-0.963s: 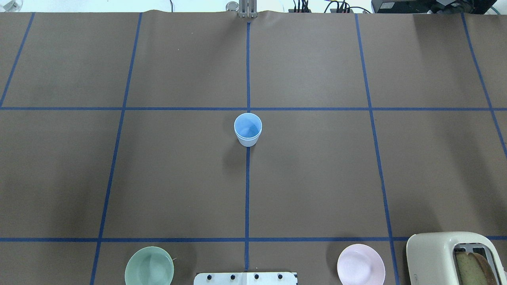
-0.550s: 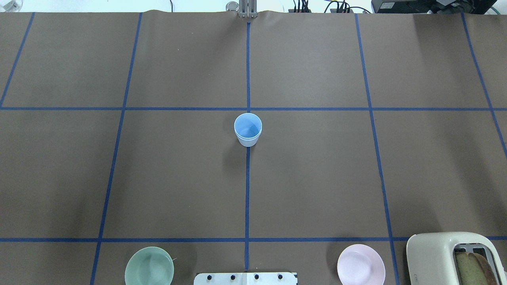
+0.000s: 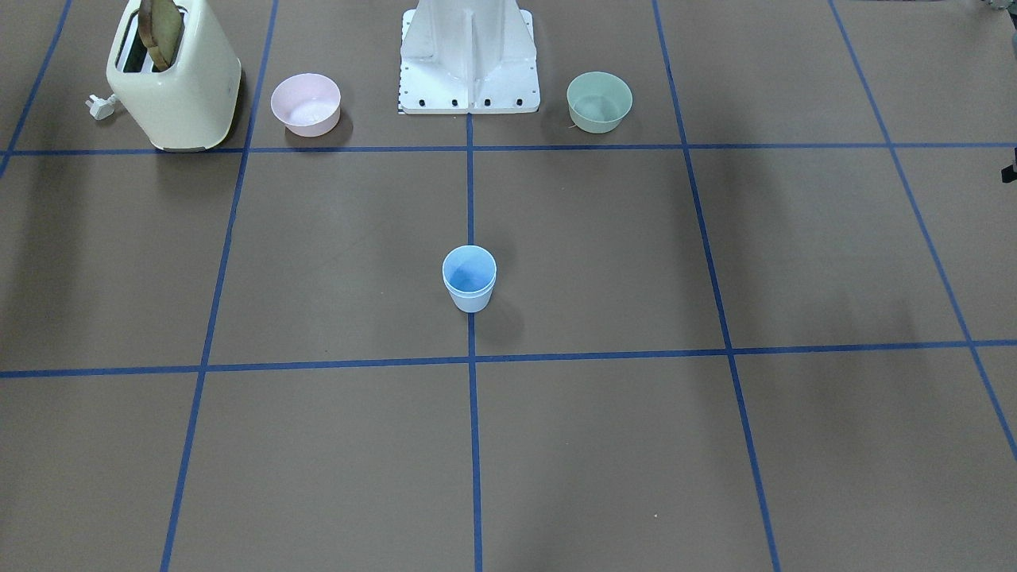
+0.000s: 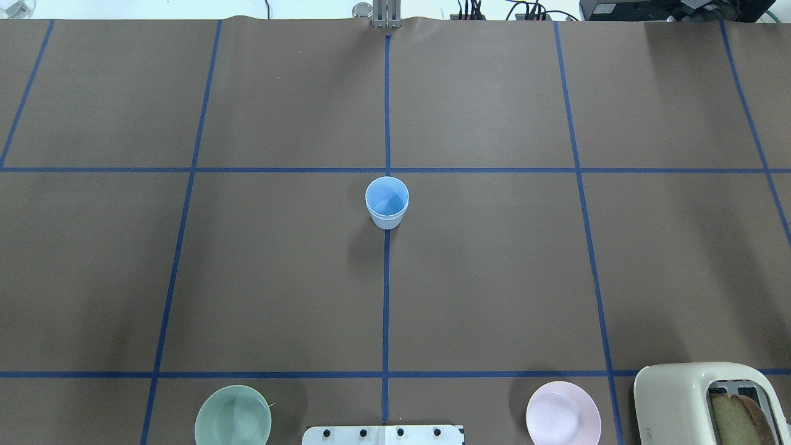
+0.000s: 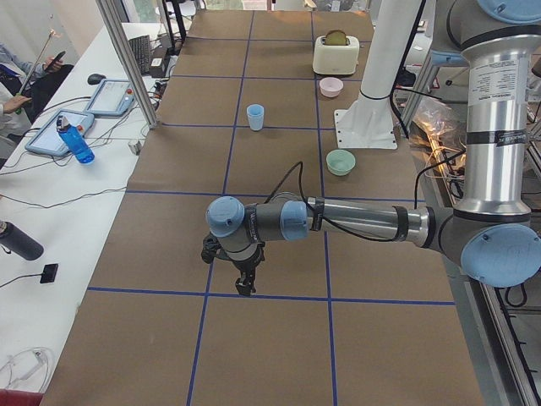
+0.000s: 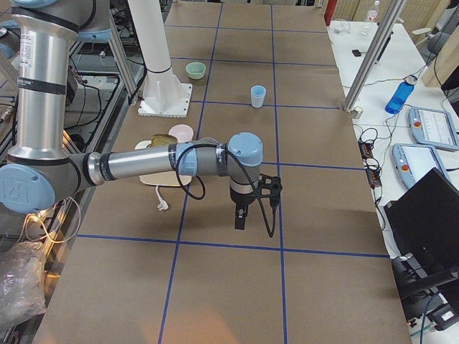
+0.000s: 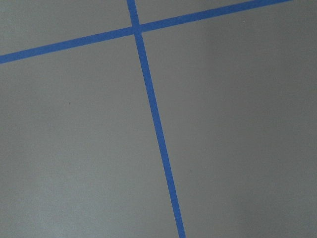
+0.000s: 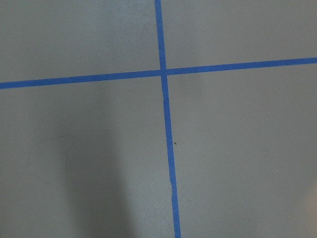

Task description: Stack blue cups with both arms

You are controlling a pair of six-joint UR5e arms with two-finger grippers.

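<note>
Nothing moved: smooth tapered blue cups (image 4: 387,207) sit nested on brown paper (image 4: 494,278).

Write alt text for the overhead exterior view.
Two pale blue cups, apparently nested, stand upright on the table's centre tape line. A mint-green bowl, pink bowl and toaster sit at the near edge.
</note>
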